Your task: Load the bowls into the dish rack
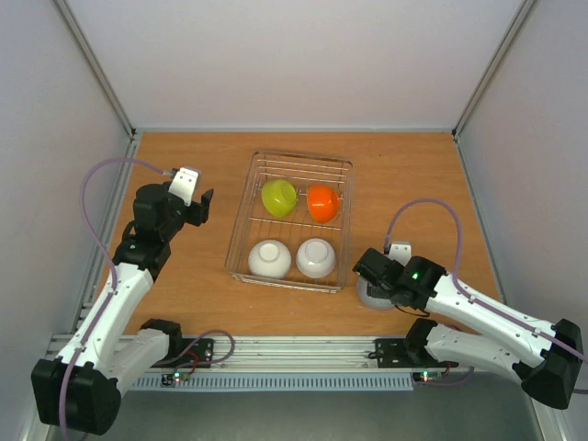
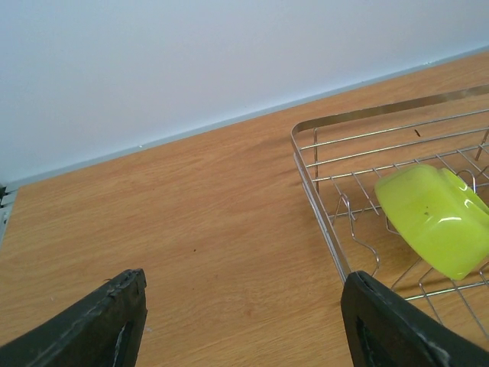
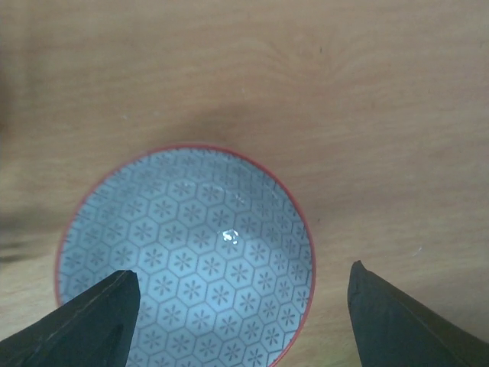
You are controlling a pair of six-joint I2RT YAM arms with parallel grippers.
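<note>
The silver wire dish rack [image 1: 303, 154] stands mid-table. In it lie a lime-yellow bowl [image 1: 278, 197], an orange bowl [image 1: 322, 203], both tipped on edge, and two white bowls [image 1: 270, 259] [image 1: 316, 258] upside down at the near end. A blue-grey patterned bowl with a red rim [image 1: 375, 296] stands upright on the table right of the rack. My right gripper [image 1: 372, 274] hangs open over it; in the right wrist view the gripper [image 3: 241, 321] straddles the bowl's right rim, empty. My left gripper [image 1: 204, 207] is open and empty left of the rack. The left wrist view shows the gripper [image 2: 241, 321], the rack [image 2: 317, 199] and the lime bowl [image 2: 435, 218].
The wooden table [image 1: 184, 285] is walled by pale panels at the back and both sides. A metal rail with the arm bases [image 1: 294, 354] runs along the near edge. The patterned bowl sits close to the rack's near right corner.
</note>
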